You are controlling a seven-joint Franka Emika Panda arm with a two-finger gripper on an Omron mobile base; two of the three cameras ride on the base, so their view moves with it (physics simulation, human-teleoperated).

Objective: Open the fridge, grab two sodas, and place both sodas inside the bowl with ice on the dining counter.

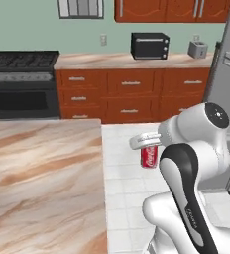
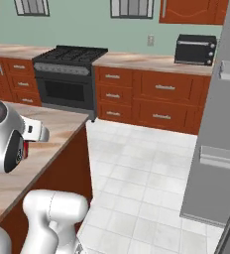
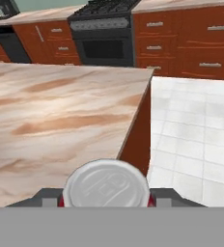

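Observation:
My gripper (image 1: 148, 150) is shut on a red soda can (image 1: 149, 157), held upright over the tiled floor just right of the dining counter (image 1: 42, 178). In the hand view the can's silver top (image 3: 106, 185) sits between my fingertips (image 3: 46, 195), with the counter's marbled top (image 3: 61, 111) stretching ahead and to the left. In the right base view a red sliver of the can (image 2: 25, 149) shows beside the arm's joint, above the counter (image 2: 57, 131). The grey fridge (image 1: 228, 79) stands at the right (image 2: 218, 124). The bowl is out of view.
A black stove (image 1: 23, 84) and reddish-brown drawers (image 1: 132, 94) line the back wall. On that back counter stand a black toaster oven (image 1: 149, 45) and a toaster (image 1: 198, 48). White tiled floor (image 2: 137, 173) lies between the dining counter and the fridge.

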